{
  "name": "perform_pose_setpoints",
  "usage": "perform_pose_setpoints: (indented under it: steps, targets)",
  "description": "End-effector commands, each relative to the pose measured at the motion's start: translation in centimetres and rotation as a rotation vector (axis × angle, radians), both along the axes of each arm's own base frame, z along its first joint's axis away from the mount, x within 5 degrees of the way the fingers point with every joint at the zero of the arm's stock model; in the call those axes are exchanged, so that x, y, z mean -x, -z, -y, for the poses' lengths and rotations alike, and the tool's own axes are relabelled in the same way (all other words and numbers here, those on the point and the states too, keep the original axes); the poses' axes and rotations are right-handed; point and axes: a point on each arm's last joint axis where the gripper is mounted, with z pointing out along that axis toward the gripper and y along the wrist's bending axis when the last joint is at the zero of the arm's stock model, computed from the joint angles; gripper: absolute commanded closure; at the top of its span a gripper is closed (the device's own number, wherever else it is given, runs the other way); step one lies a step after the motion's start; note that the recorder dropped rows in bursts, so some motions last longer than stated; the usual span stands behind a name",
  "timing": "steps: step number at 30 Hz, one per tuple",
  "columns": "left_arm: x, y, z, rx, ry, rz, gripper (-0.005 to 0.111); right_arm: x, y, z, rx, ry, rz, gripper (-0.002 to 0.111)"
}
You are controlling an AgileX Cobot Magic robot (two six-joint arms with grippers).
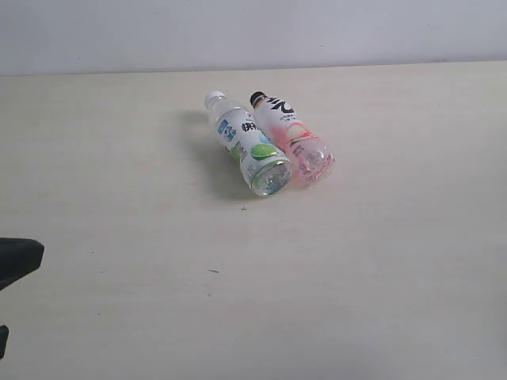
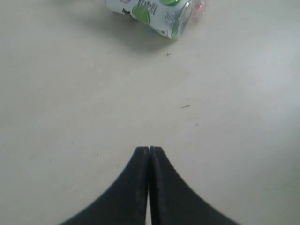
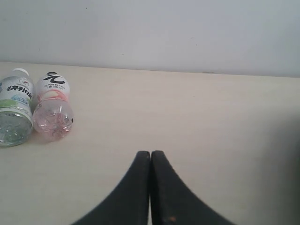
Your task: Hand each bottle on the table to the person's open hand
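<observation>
Two bottles lie side by side on the pale beige table [image 1: 372, 261], bases toward the near edge. The white/blue/green-label bottle [image 1: 249, 144] has a white cap; touching its right side is the pink bottle [image 1: 295, 140] with a black cap. Both also show in the right wrist view, the green-label one [image 3: 15, 114] and the pink one [image 3: 54, 112]. In the left wrist view the green-label bottle [image 2: 149, 13] lies far ahead of my left gripper [image 2: 149, 151], which is shut and empty. My right gripper [image 3: 150, 154] is shut and empty too, well apart from the bottles. No hand or other bottles show.
A plain pale wall [image 1: 253, 32] rises behind the table's far edge. A dark part of the left arm [image 1: 17, 261] pokes in at the exterior view's left edge. Tiny dark specks [image 1: 214, 271] dot the tabletop.
</observation>
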Motion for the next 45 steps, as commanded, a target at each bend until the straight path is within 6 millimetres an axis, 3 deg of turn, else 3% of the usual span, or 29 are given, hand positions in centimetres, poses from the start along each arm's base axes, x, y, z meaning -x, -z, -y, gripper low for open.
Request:
perform_pose_setpoints:
  steps: [1, 16, 20, 31, 36, 39, 42, 45]
  targets:
    - [0.3, 0.5, -0.3, -0.023, -0.002, -0.02, 0.104, 0.0, 0.0, 0.0, 0.001, 0.004, 0.015, 0.108]
    - [0.3, 0.5, -0.3, -0.023, -0.002, -0.02, 0.104, 0.0, 0.0, 0.0, 0.009, 0.003, 0.021, 0.108]
    - [0.3, 0.5, -0.3, -0.023, -0.002, -0.02, 0.104, -0.2, -1.2, 0.1, 0.014, 0.015, 0.156, 0.108]
    - [0.3, 0.5, -0.3, -0.023, -0.002, -0.02, 0.104, 0.2, -5.2, 1.1, -0.43, 0.091, 0.528, 0.108]
    - [0.3, 0.5, -0.3, -0.023, -0.002, -0.02, 0.104, 1.8, -8.7, 2.1, -0.667, 0.074, 0.851, 0.108]
    - [0.3, 0.5, -0.3, -0.023, -0.002, -0.02, 0.104, 1.3, -11.7, 2.0, -0.675, 0.072, 0.859, 0.108]
    - [0.3, 0.5, -0.3, -0.023, -0.002, -0.02, 0.104, -0.9, -15.2, 1.3, -0.626, 0.071, 0.79, 0.108]
    - [0.3, 0.5, -0.3, -0.023, -0.002, -0.02, 0.104, -4.8, -18.0, 0.0, -0.524, 0.059, 0.61, 0.108]
